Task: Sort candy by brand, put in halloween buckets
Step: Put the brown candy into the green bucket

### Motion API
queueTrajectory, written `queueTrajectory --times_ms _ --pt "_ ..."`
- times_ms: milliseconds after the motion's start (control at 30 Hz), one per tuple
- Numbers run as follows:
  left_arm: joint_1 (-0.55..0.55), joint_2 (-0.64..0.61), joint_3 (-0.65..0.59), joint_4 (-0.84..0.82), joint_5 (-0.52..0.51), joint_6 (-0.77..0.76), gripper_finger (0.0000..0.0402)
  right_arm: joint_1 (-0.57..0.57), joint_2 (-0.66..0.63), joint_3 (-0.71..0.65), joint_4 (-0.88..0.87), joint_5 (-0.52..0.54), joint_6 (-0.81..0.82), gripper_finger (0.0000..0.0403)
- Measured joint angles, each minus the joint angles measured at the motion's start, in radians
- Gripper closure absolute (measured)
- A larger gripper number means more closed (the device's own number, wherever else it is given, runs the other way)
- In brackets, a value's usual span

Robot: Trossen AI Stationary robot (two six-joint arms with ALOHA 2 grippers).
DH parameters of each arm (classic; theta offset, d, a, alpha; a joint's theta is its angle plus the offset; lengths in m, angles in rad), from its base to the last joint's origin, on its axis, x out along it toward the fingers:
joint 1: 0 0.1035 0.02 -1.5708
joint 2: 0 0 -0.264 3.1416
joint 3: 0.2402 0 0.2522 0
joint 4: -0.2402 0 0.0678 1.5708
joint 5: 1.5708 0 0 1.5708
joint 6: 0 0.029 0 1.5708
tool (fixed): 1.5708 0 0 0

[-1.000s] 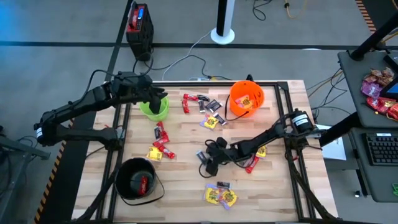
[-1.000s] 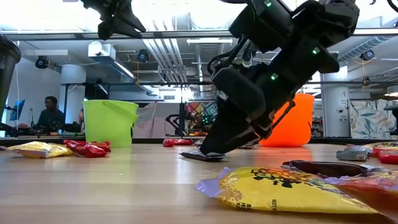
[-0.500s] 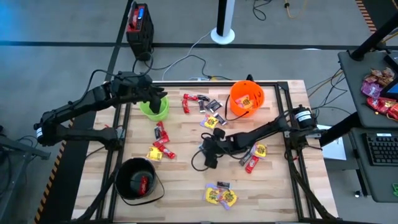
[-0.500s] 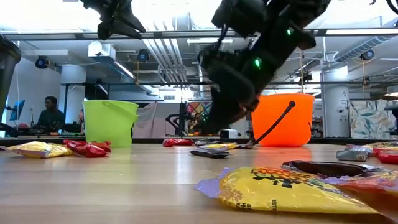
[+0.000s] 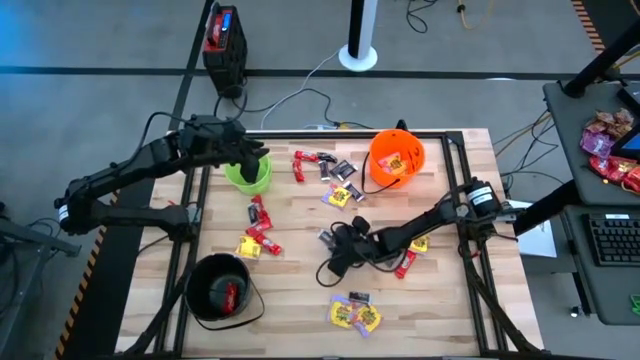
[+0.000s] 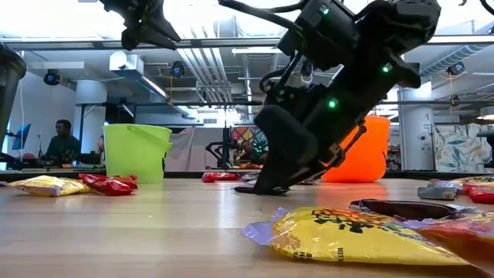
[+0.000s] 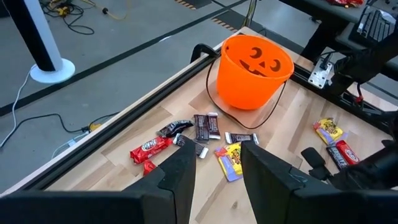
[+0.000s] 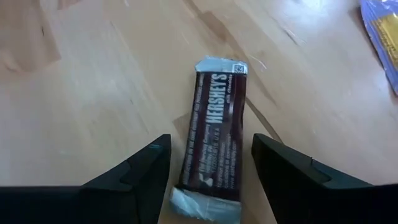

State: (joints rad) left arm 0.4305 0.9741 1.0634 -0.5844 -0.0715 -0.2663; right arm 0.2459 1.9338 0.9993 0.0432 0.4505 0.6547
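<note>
**Right wrist view: dark bar lined up between my fingers**

Right wrist view shows my right gripper [image 8: 208, 180] spread wide, fingers straddling a dark brown foil-ended chocolate bar [image 8: 214, 134] lying flat on the wooden bench [image 5: 300, 290], near its middle. Nothing is pinched yet. I judge the good move is to settle lower, keep the bar centred, then close across its narrow width. My left gripper [image 7: 217, 171] hangs open over the lime green plastic bucket [image 5: 247, 176] at the far left corner.
</note>
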Motion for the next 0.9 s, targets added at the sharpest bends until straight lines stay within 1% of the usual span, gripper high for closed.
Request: queueTrajectory --times_ms 100,167,233,367,500,633,700,733,800,833,867,900 --pt "0.0 0.003 0.0 -0.003 0.001 0.0 0.029 -0.008 0.027 0.0 -0.002 -0.009 -0.015 0.0192" --pt "0.0 0.004 0.0 -0.011 0.001 -0.001 0.029 -0.014 0.03 -0.001 -0.003 -0.02 -0.019 0.021" --pt "0.0 0.005 0.0 -0.01 0.001 -0.002 0.029 -0.02 0.031 -0.001 -0.003 -0.03 -0.019 0.024" --pt "0.0 0.005 0.0 -0.01 0.001 -0.004 0.029 -0.026 0.031 -0.002 -0.004 -0.073 -0.017 0.0312" --pt "0.0 0.005 0.0 -0.011 0.002 -0.004 0.029 -0.029 0.028 -0.002 0.001 -0.094 -0.017 0.0317" --pt "0.0 0.005 0.0 -0.02 0.023 0.014 0.029 -0.045 -0.024 -0.002 0.0 -0.127 -0.034 0.0317" --pt "0.001 0.005 0.0 -0.021 0.107 0.054 0.029 -0.061 -0.066 -0.005 -0.009 -0.14 -0.071 0.0318" --pt "0.001 0.005 0.0 -0.021 0.183 0.084 0.029 -0.07 -0.092 -0.007 -0.026 -0.151 -0.087 0.0318" --pt "0.0 0.005 -0.006 -0.019 0.391 0.151 0.029 -0.094 -0.153 -0.012 -0.044 -0.157 -0.125 0.0329" --pt "0.0 0.006 -0.013 -0.017 0.49 0.173 0.029 -0.11 -0.189 -0.01 -0.031 -0.163 -0.145 0.0355" --pt "-0.002 0.008 -0.024 -0.004 0.564 0.178 0.029 -0.124 -0.226 -0.008 -0.022 -0.165 -0.163 0.0369" --pt "-0.005 0.01 -0.04 0.022 0.602 0.174 0.029 -0.138 -0.266 -0.006 -0.015 -0.177 -0.184 0.0378"
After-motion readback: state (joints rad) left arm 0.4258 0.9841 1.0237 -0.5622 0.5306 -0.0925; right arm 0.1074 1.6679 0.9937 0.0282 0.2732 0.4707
